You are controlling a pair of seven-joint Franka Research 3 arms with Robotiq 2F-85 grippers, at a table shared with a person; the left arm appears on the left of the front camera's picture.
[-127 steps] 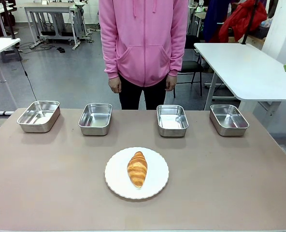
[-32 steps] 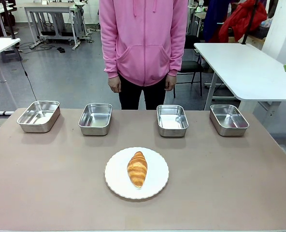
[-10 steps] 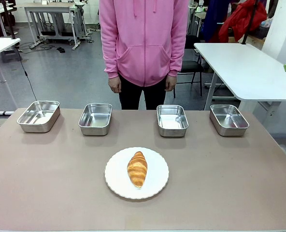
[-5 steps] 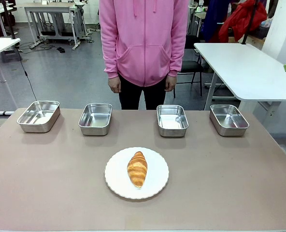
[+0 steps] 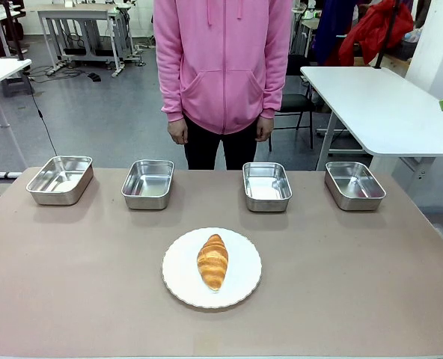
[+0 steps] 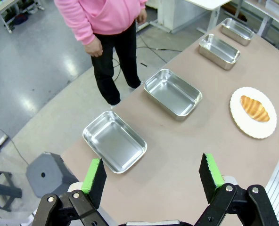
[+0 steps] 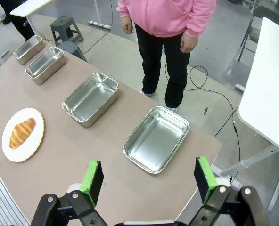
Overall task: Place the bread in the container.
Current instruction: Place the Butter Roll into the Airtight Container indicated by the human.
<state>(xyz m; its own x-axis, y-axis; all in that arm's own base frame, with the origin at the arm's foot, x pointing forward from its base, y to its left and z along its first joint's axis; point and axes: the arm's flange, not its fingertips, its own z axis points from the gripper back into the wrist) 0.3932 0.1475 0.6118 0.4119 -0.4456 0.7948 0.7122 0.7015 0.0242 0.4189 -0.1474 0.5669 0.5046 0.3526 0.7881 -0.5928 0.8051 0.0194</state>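
Observation:
The bread (image 5: 212,262), a golden-brown ridged croissant, lies on a round white plate (image 5: 240,290) at the table's near middle. Along the far edge stands a row of several look-alike steel trays, all empty; the frames do not tell which one is the container. The bread (image 6: 255,108) lies far to the right in the left wrist view, where my left gripper (image 6: 151,174) hangs open high above the table's left end, short of the trays. My right gripper (image 7: 148,179) hangs open high over the right end, also short of the trays, the bread (image 7: 21,133) far off at the left.
A person in a pink hoodie (image 5: 221,67) stands behind the far edge, hands at their sides. The two inner trays (image 5: 148,183) (image 5: 267,185) flank the person. A white table (image 5: 386,112) stands off to the back right.

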